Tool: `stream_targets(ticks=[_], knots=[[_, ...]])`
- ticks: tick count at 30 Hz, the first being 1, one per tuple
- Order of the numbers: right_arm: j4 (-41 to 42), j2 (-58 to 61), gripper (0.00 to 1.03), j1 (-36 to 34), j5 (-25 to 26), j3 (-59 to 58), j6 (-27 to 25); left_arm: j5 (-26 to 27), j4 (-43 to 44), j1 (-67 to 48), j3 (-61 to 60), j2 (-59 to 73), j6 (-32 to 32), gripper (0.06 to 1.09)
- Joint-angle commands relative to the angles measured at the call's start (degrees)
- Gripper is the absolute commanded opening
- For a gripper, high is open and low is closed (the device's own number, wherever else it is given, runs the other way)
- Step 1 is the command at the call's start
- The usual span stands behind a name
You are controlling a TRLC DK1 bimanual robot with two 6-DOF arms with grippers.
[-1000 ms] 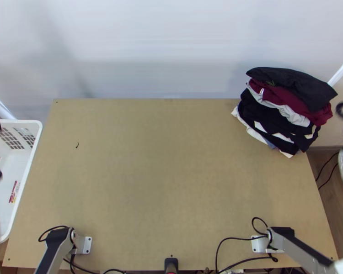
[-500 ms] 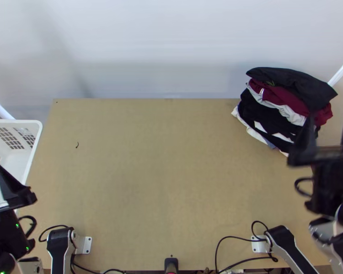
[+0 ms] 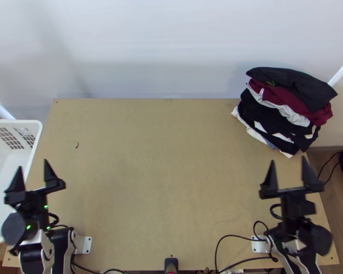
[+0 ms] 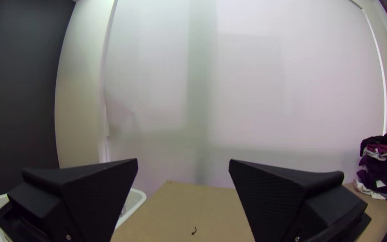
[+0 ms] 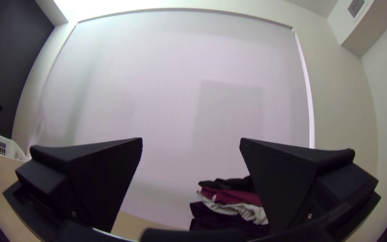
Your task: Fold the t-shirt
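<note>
Left gripper (image 3: 32,164), right gripper (image 3: 288,160): both empty, fingers spread, over near side of bench (image 3: 171,173). T-shirt presumably in garment stack (image 3: 283,109), far right corner; exact piece unclear. Likely pick next: pinch top black garment (image 3: 294,84) alone, spread flat before folding.

From high over six o'clock, the top view looks steeply down on the tabletop (image 3: 171,173). Lower and nearer, both wrist views face the pale panel (image 3: 171,45) at twelve; all three share the clothes pile (image 3: 295,84) at two.
</note>
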Motion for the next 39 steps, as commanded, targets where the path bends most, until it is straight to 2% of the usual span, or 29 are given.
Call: stream_targets(ticks=[1,3,7,10,11,13,16,17,21,39], knots=[[1.56,-0.73,0.98,-0.76,0.21,-5.6,0.95,0.47,-0.5,-0.33,-3.53,-0.6,-0.52,1.05],[-0.55,-0.65,0.98,-0.94,0.74,-7.27,4.11,0.47,-1.73,-0.33,-5.12,-0.6,-0.52,1.05],[-11.27,-0.65,0.98,-4.8,1.44,-7.27,12.46,0.3,-3.93,0.29,-7.93,-0.6,-0.87,1.05],[-21.56,-0.65,0.98,-5.68,1.44,-7.27,15.19,-0.05,-2.35,1.96,-9.6,-0.43,-0.96,1.05],[-25.07,-0.56,0.98,-5.42,1.44,-7.18,14.92,-0.05,-1.47,2.75,-10.21,-0.43,-0.87,1.05],[-25.34,0.41,0.98,-5.95,1.36,-7.09,14.31,-0.14,0.73,4.16,-11.53,-0.43,-0.61,1.05],[-25.07,-0.38,0.98,-10.25,1.36,-7.18,8.77,-0.05,2.05,5.47,-14.08,-0.52,1.24,1.05],[-24.99,-0.38,0.98,-11.83,1.36,-7.18,8.42,-0.05,2.57,5.47,-15.14,-0.52,2.55,1.05],[-24.99,-0.38,0.98,-14.47,1.36,-7.18,8.42,0.39,1.08,4.95,-16.28,-0.25,2.99,1.05],[-24.99,-0.38,0.98,-14.38,1.36,-7.18,8.42,0.47,1.08,5.12,-16.28,-0.25,2.99,1.05]])
